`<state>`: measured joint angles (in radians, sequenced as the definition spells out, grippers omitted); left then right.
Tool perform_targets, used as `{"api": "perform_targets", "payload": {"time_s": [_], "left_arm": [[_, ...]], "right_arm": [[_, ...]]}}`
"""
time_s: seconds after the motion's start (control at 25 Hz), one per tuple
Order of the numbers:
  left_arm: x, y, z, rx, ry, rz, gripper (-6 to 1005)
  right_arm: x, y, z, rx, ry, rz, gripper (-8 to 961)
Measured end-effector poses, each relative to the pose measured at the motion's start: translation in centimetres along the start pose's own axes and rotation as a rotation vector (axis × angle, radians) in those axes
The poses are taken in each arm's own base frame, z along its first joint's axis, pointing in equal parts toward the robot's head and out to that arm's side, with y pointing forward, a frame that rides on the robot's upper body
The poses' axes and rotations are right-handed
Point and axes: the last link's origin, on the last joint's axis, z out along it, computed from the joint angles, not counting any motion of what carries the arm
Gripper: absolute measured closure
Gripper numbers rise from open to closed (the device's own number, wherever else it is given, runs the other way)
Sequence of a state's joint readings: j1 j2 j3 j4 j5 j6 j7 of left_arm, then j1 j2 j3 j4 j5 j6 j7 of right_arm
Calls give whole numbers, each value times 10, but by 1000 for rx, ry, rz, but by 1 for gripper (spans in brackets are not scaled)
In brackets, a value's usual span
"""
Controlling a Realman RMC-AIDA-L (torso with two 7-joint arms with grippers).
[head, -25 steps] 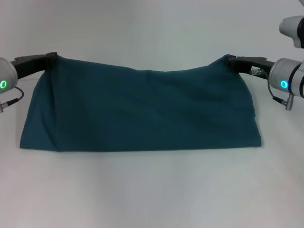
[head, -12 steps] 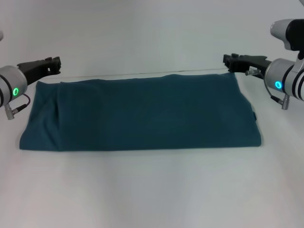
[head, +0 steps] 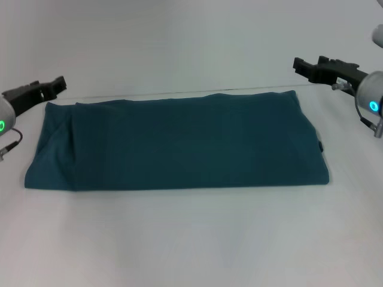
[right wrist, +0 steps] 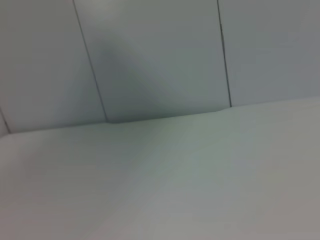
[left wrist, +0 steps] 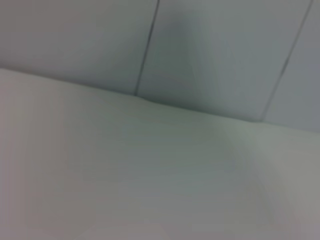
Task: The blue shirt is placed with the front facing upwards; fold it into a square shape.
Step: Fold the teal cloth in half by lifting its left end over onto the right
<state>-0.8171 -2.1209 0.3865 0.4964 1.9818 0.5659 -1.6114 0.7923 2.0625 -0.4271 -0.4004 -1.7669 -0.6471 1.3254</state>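
The blue shirt [head: 179, 140] lies flat on the white table [head: 191, 239] as a wide teal rectangle with only plain cloth facing up. Its doubled edge runs along the near side. My left gripper [head: 58, 85] hovers just off the shirt's far left corner, open and holding nothing. My right gripper [head: 299, 64] stands open above and beyond the far right corner, clear of the cloth. Neither wrist view shows the shirt or any fingers.
Both wrist views show only the pale table top [left wrist: 150, 175] and the panelled wall [right wrist: 160, 55] behind it. Bare white table surrounds the shirt on every side.
Both grippers held the shirt's far corners raised a second ago. They let go, the far edge dropped flat, and both arms have drawn outward and back.
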Motion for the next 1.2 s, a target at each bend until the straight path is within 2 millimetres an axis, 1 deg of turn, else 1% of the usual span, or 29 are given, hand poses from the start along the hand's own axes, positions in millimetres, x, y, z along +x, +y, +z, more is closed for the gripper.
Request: {"api": "perform_targets", "payload": {"time_s": [0.12,0.24,0.28,0.32,0.44,0.52,0.68,0.76,0.84,0.88,0.92,1.04,1.2], "left_arm": [[-7,-3,-7,-46,-18,-21,462],[-10,-7,-17,-88,-24,-50,323],[-10,-7,-17,-88,-24,-50,276],[-10,-11,-25,-118,-30,-66,230],[-10,-16,-33,-128,-36,-67,182],[-11,-20,-37,-126,-42,-65,150],[-17,-26,-47,-137,-54,-71,150],[-19,-26,-53,-169,-62,-70,151],[-24,-26,-63,-220,-76,-68,151],[-24,-26,-63,-220,-76,-68,151],[-26,-27,-67,-232,-81,-67,151],[-33,-31,-75,-233,-98,-58,151],[-46,-36,-76,-198,-151,-24,152]], "right_arm": [[6,-4,-11,-38,-11,48,417],[11,-8,-24,-94,-18,92,349],[13,-9,-29,-117,-18,102,322],[14,-10,-34,-145,-17,112,294],[18,-12,-50,-223,-1,151,212],[19,-15,-62,-270,12,170,212],[20,-20,-84,-347,50,192,213],[20,-25,-93,-364,76,216,212],[21,-30,-103,-380,100,241,212],[22,-32,-108,-388,110,248,213],[22,-34,-112,-391,117,250,213],[25,-42,-121,-380,149,260,213],[30,-51,-127,-341,217,275,214]]}}
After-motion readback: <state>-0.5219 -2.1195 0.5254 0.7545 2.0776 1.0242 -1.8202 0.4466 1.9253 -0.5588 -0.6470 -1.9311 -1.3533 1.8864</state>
